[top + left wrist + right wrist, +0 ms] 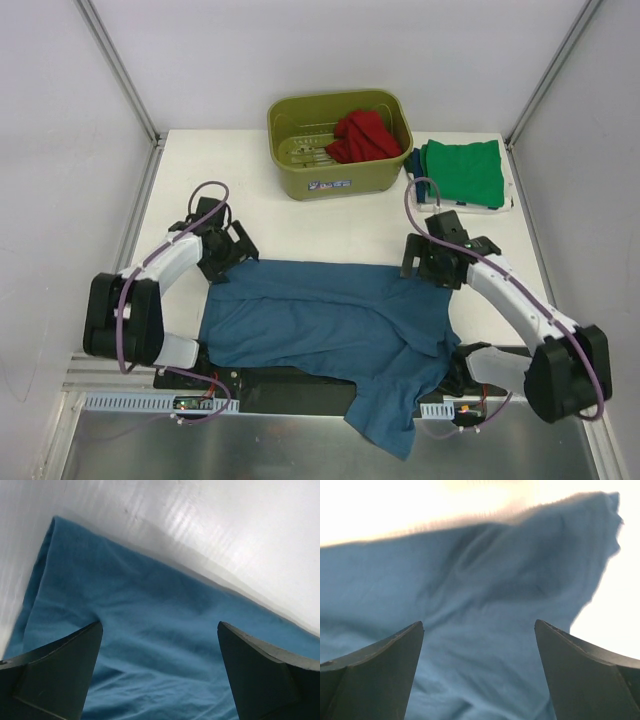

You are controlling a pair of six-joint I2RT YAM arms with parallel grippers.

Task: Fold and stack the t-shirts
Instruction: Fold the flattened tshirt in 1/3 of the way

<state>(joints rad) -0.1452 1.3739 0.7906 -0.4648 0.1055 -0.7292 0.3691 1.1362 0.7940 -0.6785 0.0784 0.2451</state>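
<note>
A white table (300, 225) sits inside a booth of plain pale walls, with slanted metal frame posts (118, 68) rising at its far corners. At the far middle stands an olive-green plastic tub (322, 182) with a crumpled red t-shirt (362, 137) in its right half. Just right of the tub, at the far right of the table, a bright green t-shirt (462, 170) lies folded flat.

The teal-blue t-shirt (330, 320) is spread wrinkled across the near middle of the table. Its far edge runs fairly straight from left to right, and a bunched part at the near right spills over the table's near edge.

The left gripper (232, 260) hangs over the shirt's far left corner. In its wrist view the left gripper (159, 625) has its fingers spread wide, with blue cloth beneath and nothing held. The right gripper (432, 264) sits at the far right corner. Its wrist view shows the same: the right gripper (479, 624) is spread over the cloth, near the shirt's edge, and holds nothing.
</note>
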